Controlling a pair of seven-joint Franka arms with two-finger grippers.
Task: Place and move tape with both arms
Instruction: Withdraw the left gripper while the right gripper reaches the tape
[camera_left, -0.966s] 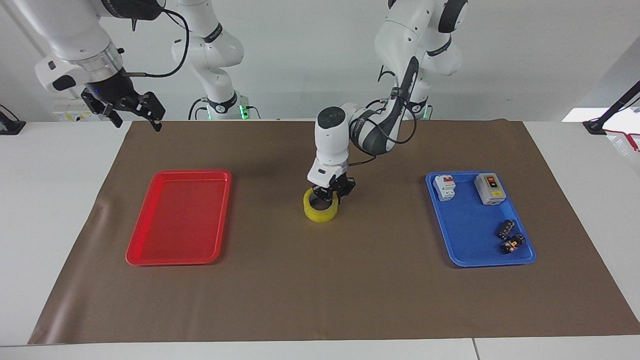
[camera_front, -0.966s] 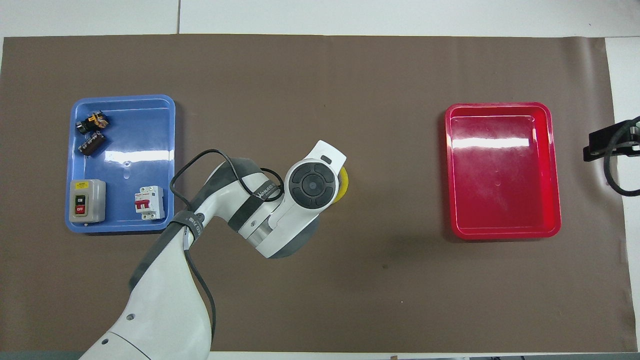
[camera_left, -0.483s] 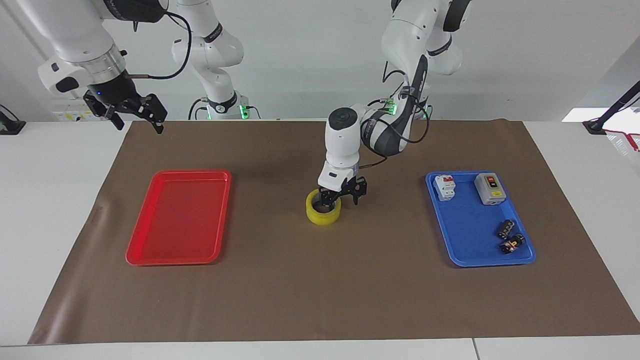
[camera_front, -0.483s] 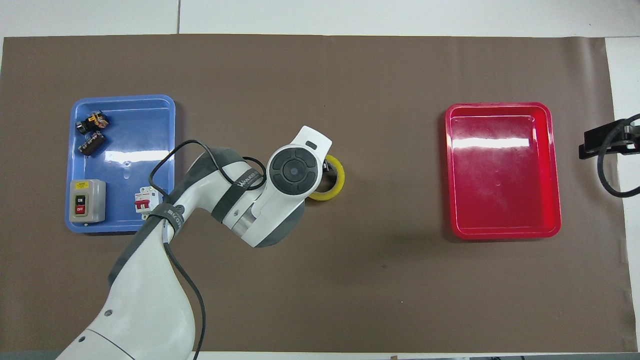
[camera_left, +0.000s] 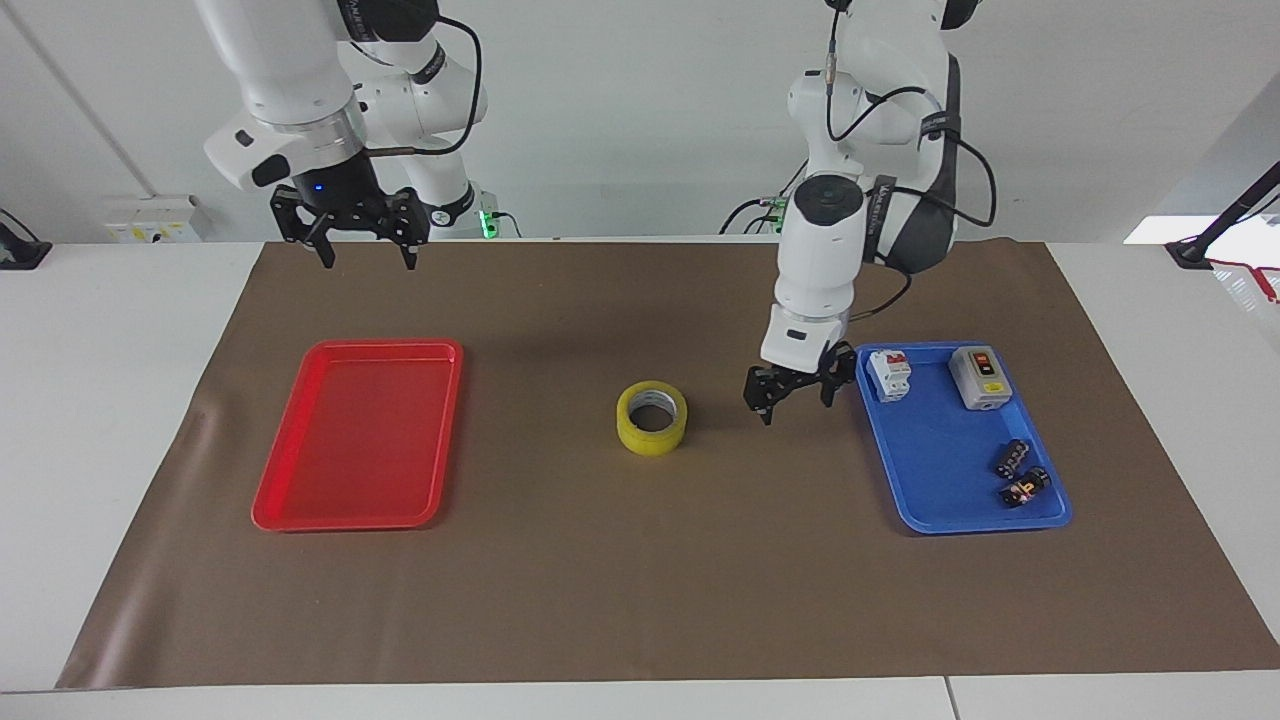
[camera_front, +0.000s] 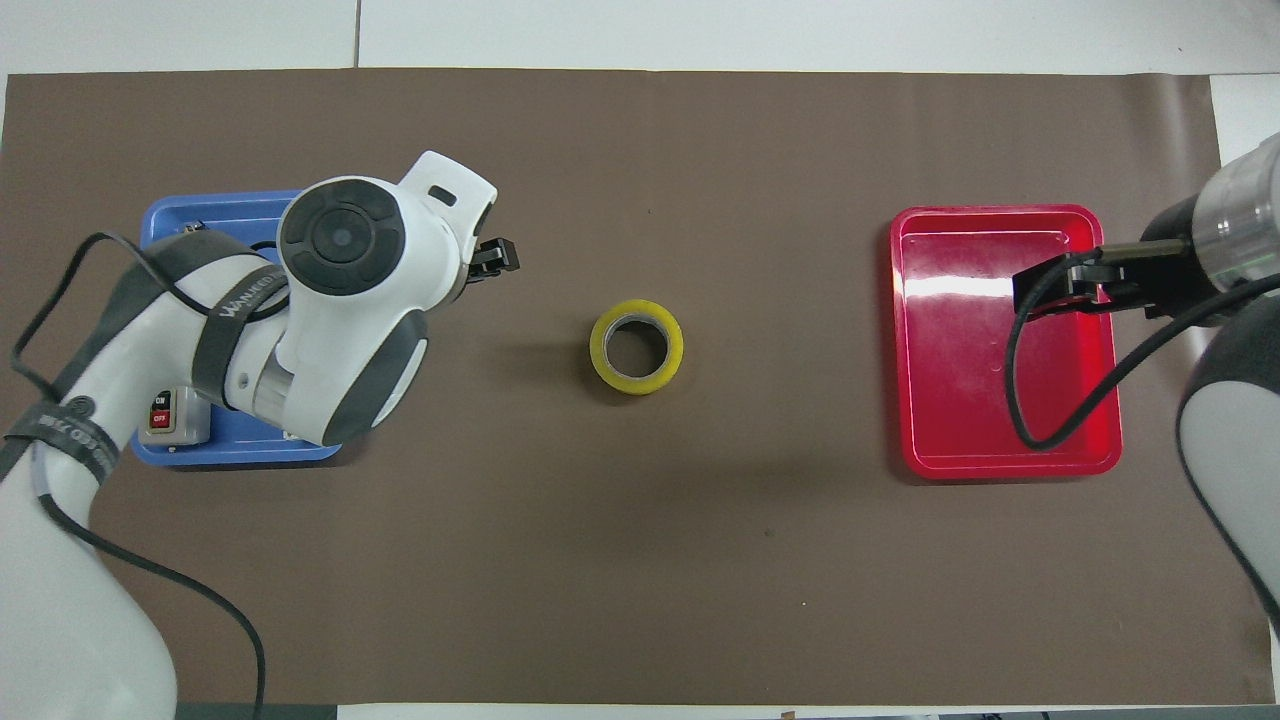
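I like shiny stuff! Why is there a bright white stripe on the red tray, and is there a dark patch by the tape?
Overhead view: the stripe on the red tray is glare, lamp light bouncing off glossy plastic. The tape casts a soft dark shadow on the brown mat, toward the left arm's end. Facing view: the tray shows no such stripe; a faint shadow lies on the mat nearer the robots than the tape.

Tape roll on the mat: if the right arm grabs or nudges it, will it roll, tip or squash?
The tape lies flat on the brown mat, hole up, so it probably slides rather than rolls. It is low and wide, so tipping looks unlikely. Its thick wound ring and cardboard core suggest it stays stiff in a grip, though the glossy wall may slip.
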